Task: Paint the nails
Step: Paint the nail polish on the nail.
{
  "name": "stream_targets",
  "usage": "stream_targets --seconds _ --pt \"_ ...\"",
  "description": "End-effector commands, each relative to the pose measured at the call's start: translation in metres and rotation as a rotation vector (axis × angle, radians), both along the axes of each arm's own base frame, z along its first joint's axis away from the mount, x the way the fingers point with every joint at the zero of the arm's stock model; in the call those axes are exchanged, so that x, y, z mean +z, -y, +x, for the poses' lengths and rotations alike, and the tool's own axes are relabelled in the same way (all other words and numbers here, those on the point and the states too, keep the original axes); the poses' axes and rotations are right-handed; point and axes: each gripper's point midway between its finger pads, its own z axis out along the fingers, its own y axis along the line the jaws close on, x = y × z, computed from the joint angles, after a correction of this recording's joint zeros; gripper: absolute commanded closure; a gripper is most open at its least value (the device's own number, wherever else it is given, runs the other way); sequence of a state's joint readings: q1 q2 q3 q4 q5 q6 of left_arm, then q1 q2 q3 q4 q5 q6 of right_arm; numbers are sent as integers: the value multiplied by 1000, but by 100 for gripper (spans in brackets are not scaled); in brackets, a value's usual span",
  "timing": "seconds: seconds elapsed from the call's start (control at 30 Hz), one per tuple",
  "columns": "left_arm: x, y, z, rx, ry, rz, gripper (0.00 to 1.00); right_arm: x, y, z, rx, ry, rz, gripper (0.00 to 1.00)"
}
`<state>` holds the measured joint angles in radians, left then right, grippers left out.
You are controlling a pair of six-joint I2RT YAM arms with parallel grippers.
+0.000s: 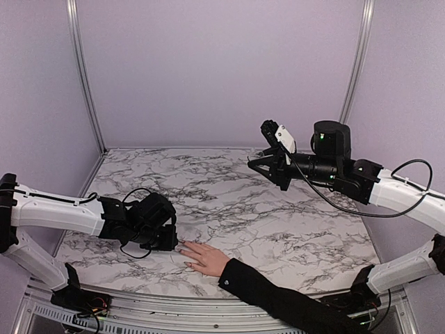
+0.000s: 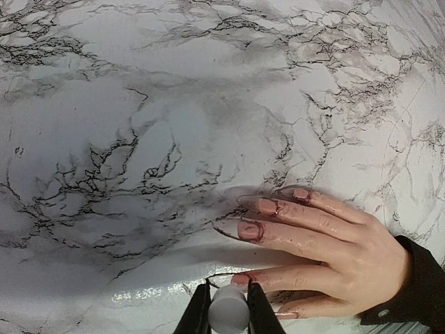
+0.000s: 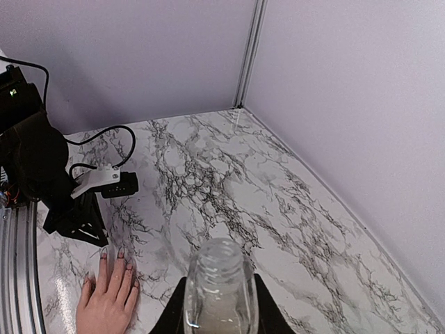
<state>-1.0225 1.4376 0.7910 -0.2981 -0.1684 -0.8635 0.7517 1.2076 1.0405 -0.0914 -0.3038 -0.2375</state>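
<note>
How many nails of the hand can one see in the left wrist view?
4 nails: top, middle, lower, and one just beyond the left pincer, partly behind its white cap. A fifth may be hidden.

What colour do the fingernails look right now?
The nails look dusky pink, with darker reddish smears at their edges; the left wrist view shows them best.

Pale hand [image 1: 204, 257] blocks the near edge; marble table [image 1: 278, 229] beyond it lies open.
</note>
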Motion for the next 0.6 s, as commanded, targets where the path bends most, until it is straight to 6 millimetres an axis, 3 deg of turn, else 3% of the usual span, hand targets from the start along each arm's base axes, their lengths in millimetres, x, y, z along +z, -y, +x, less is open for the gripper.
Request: stream_targets --seconds 0.0,0.57 --pt "1 -6 3 12 9 28 100 10 4 1 -11 21 13 100" --pt "0 -15 11 66 32 51 100 10 4 0 -13 23 12 100"
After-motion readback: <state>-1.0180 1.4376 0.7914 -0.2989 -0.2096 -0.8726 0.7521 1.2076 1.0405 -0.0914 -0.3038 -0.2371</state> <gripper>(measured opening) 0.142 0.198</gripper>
